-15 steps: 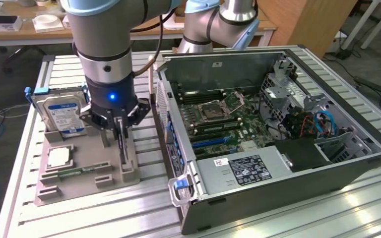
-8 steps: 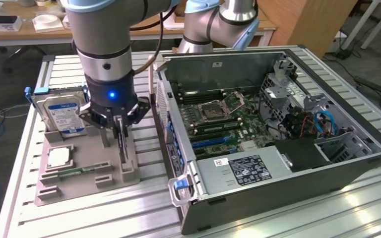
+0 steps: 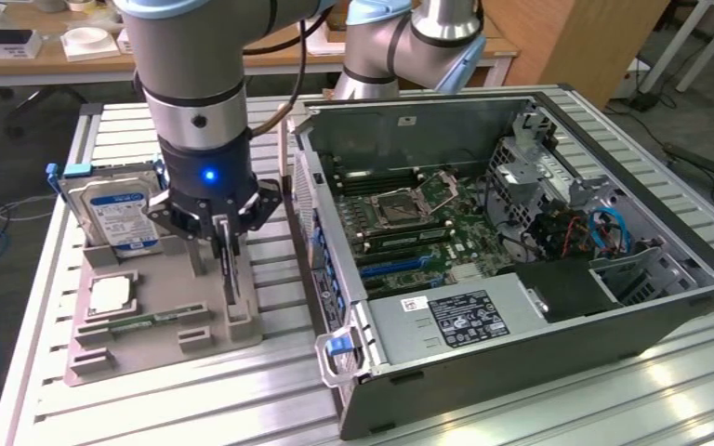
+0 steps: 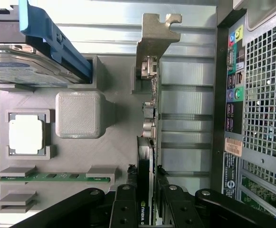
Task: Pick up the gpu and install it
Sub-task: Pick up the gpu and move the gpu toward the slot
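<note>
Where the exterior view looks down on the bench, the gripper (image 3: 223, 258) stands over the grey tray (image 3: 146, 353) at the exterior view's left, beside the open computer case (image 3: 519, 362). Its fingers are narrowed onto the gpu (image 3: 233, 295), which stands on edge in the tray, right of the hard drive (image 3: 115, 216). In the wrist view the gripper (image 4: 146, 170) clasps the gpu (image 4: 147, 142) across its thin edge, a finger (image 4: 124, 204) against each face, and the silver bracket (image 4: 153, 45) lies at the end away from the grip. Whether the card sits fully in its slot I cannot tell. Doing this pick well likely means a straight, level lift, so the bracket clears without snagging.
</note>
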You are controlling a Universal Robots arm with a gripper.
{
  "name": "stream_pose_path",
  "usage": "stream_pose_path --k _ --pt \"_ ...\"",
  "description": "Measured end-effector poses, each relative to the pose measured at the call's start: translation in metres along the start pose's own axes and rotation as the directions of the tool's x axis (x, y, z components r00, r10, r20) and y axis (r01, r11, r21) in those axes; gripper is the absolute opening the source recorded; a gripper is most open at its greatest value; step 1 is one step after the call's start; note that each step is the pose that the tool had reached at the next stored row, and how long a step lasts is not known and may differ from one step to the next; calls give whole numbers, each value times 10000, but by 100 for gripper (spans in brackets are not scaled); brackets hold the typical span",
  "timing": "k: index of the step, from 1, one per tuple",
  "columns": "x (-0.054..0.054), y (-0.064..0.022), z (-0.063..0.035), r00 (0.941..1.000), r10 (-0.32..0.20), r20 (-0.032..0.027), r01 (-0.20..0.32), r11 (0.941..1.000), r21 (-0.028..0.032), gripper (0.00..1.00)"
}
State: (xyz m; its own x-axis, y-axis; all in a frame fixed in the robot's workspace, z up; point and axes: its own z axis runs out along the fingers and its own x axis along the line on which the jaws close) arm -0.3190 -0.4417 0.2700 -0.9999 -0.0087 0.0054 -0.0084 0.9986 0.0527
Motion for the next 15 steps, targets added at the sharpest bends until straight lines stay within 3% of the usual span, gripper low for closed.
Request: stream_pose_path --k 15 --pt "0 2 -48 10000 -2 -1 2 10000 1 26"
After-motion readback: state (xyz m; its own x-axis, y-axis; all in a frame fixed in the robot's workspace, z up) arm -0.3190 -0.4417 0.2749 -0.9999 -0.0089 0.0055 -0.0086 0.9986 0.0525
